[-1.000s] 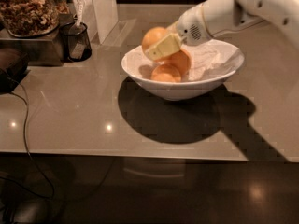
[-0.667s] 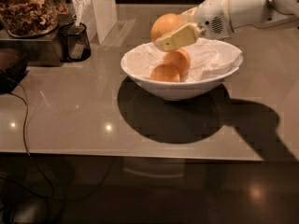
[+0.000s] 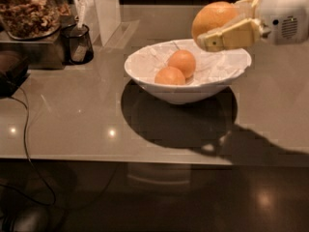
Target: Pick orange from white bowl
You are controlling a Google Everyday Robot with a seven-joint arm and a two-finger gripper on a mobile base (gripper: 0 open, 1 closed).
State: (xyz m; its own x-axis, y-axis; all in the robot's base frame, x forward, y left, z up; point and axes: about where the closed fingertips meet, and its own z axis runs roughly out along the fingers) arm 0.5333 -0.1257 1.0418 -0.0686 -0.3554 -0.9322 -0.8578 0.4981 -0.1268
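The orange [image 3: 212, 16] is shown at the upper right of the frame, held clear of the white bowl [image 3: 193, 94] and above its right-hand rim. It is clamped by the claw [image 3: 221, 27], which enters from the right edge. One cream finger [image 3: 227, 35] is pressed under the fruit's near side and the other is seen behind its top. A small perforated grille [image 3: 289, 27] is set into the pale housing behind the fingers.

Two smaller, deeper-coloured oranges [image 3: 182, 63] [image 3: 169, 76] are seen inside the bowl, touching each other, left of its centre. The bowl's interior is marked with faint grey creases.

The bowl is carried on a smooth grey-brown bench [image 3: 72, 120], whose glossy top is dotted with two small light reflections [image 3: 112, 133]. A wide dark shadow [image 3: 178, 122] is cast on the bench in front of the bowl and is joined at the lower right by the arm's shadow.

At the upper left a clear jar of brown, nut-like pieces [image 3: 26, 11] is placed, with a dark cup [image 3: 79, 43] just beside it and a white upright panel [image 3: 104, 8] behind. A thin dark cable [image 3: 26, 129] is trailed across the bench's left side and over its front edge. Below that edge a dark, dimly reflective floor [image 3: 193, 202] is visible.
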